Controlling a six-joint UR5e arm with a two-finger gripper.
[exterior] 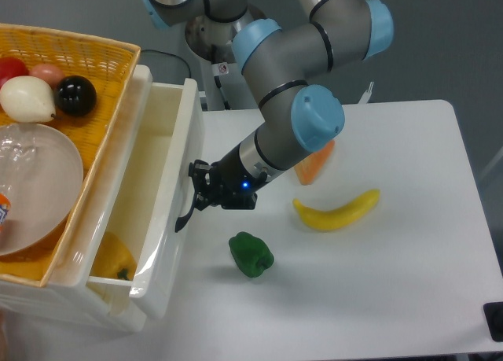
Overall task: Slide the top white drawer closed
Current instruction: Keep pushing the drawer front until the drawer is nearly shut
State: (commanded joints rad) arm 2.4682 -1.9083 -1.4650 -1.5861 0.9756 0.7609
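1. The glossy white plastic top drawer (161,196) stands partly open under the yellow wicker basket (75,54), a yellow pepper (112,258) inside.
2. Our black two-finger gripper (198,197) presses at its curved black handle (187,213); we cannot tell how wide the fingers are.
3. We should push squarely along the runners, so the drawer does not jam.
4. We should keep at the drawer's height, above the green pepper (251,255).
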